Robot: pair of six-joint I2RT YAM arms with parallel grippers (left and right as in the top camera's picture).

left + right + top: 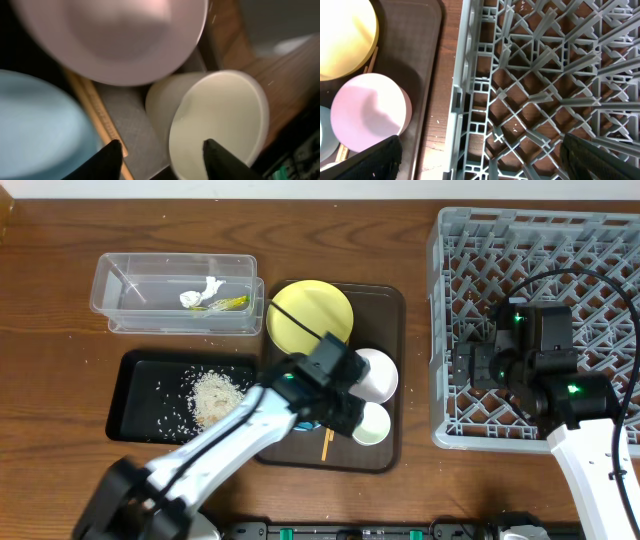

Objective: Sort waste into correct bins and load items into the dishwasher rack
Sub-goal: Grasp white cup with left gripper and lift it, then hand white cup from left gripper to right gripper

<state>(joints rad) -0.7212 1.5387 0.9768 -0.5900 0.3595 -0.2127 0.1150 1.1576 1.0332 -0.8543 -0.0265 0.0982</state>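
My left gripper (345, 415) (162, 160) is open over the small white cup (372, 423) (215, 120), which stands upright. One finger is at the cup's mouth and the other is by the chopsticks (95, 115) (326, 445). The white bowl (378, 372) (115, 35), the light blue bowl (35, 125) and the yellow plate (310, 315) (345, 35) sit around the cup. My right gripper (470, 365) (480, 160) is open wide and empty over the left edge of the grey dishwasher rack (540, 250) (530, 90). The clear tub (175, 280) holds the tissue (190, 297) and the wrapper (228, 303). The rice scraps (215, 392) lie in the black tray (140, 395).
The dishes lie on a dark brown serving tray (385, 305) (427, 50) between the black tray and the rack. A strip of bare wooden table (415, 360) separates the serving tray from the rack. My left arm hides most of the blue bowl in the overhead view.
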